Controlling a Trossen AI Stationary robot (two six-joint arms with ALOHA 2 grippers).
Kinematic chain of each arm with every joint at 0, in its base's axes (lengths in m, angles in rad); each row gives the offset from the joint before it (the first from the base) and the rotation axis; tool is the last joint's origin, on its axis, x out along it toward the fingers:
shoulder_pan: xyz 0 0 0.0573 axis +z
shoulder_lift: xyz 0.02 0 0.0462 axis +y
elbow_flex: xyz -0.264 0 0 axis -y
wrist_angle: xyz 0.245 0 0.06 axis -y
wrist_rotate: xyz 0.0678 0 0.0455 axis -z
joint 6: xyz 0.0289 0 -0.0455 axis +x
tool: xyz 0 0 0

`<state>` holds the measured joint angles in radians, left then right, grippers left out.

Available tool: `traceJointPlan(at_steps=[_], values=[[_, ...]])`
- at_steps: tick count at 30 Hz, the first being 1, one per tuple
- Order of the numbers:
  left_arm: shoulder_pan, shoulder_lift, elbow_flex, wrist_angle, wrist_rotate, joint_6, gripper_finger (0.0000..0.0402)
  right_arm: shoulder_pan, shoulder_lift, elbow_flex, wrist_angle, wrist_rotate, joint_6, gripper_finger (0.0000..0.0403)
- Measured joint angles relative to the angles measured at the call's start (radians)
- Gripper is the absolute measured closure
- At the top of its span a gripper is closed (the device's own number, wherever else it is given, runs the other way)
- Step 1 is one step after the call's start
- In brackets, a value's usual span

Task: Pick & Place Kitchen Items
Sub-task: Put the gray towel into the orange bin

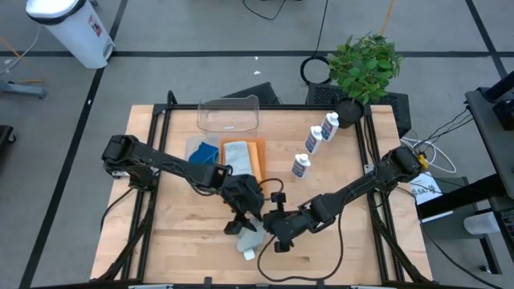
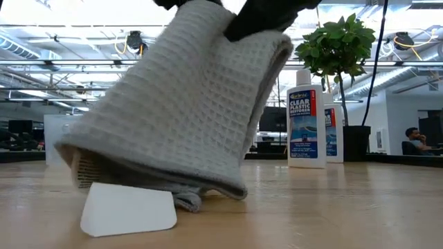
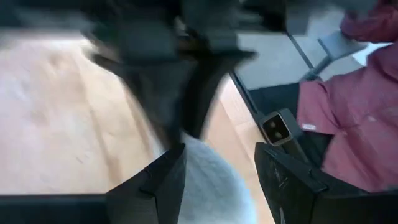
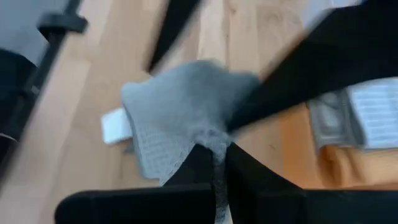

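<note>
The right gripper (image 4: 214, 155), pressed together, pinches the grey cloth (image 4: 177, 115) at 6 o'clock, lifting its edge; the left gripper (image 3: 214, 174) straddles it, half-spread.

A clear plastic tub (image 1: 229, 115) sits at twelve o'clock on the wooden table (image 1: 185, 233); a green potted plant (image 1: 365, 68) stands at two o'clock (pot at the table's corner). A white bin (image 1: 71, 28) stands off at ten.

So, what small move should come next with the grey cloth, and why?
Probably lift it a little higher. The right gripper is shut on the grey cloth, but its lower edge is on the table, against a small white piece.
</note>
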<state>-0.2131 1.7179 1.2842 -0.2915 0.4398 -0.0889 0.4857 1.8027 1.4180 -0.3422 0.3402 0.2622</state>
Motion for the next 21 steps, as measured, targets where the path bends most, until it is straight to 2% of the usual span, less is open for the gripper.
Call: traceJointPlan(at_steps=[4,10,16,21], values=[[0.001,-0.062,0.000,-0.027,-0.025,0.054,0.0204,0.001,0.000,0.000,-0.014,-0.001,0.090,0.0403],[-0.025,-0.142,0.000,-0.047,-0.133,0.088,0.0204,0.001,-0.010,0.000,-0.027,-0.001,0.190,0.0403],[-0.058,-0.130,0.000,-0.048,-0.308,0.049,0.0204,0.007,-0.011,0.000,-0.023,-0.001,0.182,0.0403],[-0.073,-0.085,0.000,-0.049,-0.311,0.024,0.0204,0.007,-0.011,0.000,-0.016,0.004,0.184,0.0403]])
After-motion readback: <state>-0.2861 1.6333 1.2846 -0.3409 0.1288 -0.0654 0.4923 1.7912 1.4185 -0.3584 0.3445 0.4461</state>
